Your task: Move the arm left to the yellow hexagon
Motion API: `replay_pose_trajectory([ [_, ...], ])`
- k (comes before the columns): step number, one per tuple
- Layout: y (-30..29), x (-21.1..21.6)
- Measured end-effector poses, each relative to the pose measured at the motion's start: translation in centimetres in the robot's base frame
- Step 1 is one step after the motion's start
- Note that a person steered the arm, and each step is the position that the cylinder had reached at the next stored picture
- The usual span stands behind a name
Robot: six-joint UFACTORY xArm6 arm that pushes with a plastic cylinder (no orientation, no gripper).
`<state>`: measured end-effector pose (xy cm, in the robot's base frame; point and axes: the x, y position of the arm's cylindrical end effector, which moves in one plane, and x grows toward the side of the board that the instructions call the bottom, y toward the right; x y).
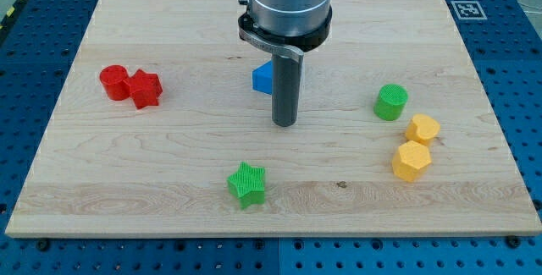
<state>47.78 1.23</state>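
The green star (246, 184) lies nearest, at the tabletop's (169, 165) bottom. My tip (284, 123) rests mid-board beside a blue block (262, 78); I carry no gripper. A yellow hexagon and a yellow heart sit well right, below a green cylinder (391, 102). A black-and-white marker tag (467, 9) has no legible writing.

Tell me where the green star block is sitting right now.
The green star lies near the view's bottom edge of the wooden board, slightly left of centre, standing alone. My tip is above it and a bit to its right, not touching it.
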Motion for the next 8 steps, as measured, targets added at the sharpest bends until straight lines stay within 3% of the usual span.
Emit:
replay_pose_trajectory([
  [3, 1.4, 0.9],
  [8, 10.7, 7.2],
])
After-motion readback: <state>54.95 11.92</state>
